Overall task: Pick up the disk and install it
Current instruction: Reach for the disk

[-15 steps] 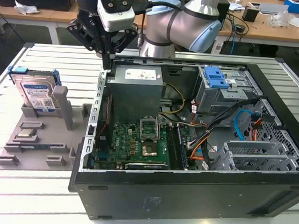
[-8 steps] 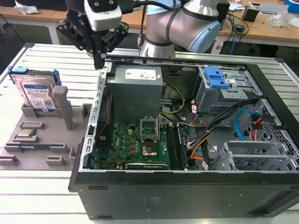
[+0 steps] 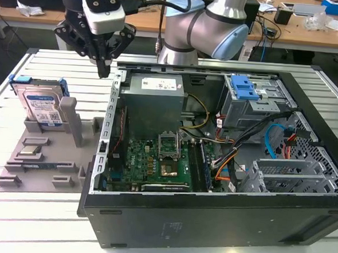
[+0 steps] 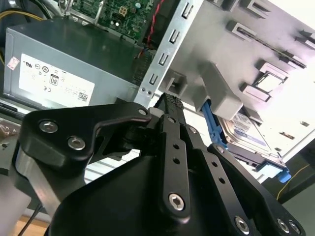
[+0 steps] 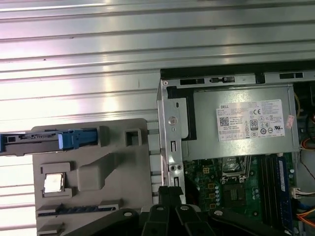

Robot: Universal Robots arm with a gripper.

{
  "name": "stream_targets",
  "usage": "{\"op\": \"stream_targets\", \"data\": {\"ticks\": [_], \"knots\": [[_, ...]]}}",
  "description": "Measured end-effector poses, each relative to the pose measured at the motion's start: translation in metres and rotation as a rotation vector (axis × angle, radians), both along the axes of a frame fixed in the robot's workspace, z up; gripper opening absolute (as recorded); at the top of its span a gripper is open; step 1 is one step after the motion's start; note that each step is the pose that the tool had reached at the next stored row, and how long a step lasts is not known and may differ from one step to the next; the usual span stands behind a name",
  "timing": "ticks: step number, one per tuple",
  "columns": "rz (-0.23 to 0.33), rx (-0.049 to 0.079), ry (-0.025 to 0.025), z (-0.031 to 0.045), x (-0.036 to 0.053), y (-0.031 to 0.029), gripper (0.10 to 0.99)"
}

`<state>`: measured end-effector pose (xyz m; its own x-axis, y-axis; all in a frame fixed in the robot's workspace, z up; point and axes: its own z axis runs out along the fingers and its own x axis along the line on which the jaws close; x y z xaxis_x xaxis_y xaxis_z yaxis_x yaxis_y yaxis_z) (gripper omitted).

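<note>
Pale slatted metal table (image 3: 31,221), cluttered wooden desk (image 3: 43,17) behind, dark floor (image 3: 14,37) beneath, bright even light.

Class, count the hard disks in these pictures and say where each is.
1. The disk stands in the grey holder at the exterior view's left, outside the computer case. Others may be hidden inside it.

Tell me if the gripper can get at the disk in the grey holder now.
Probably yes. The disk stands on edge in the grey holder, outside the computer case, its top edge uncovered; the gripper hangs above, nearer the case, nothing between them.
</note>
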<state>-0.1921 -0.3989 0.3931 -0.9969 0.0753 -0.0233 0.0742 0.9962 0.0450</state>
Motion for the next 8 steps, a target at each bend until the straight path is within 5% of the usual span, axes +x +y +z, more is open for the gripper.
{"op": "stream_targets", "data": {"ticks": [8], "knots": [[0.000, 0.000, 0.0000, 0.0000, -0.0163, 0.0000, 0.106]]}}
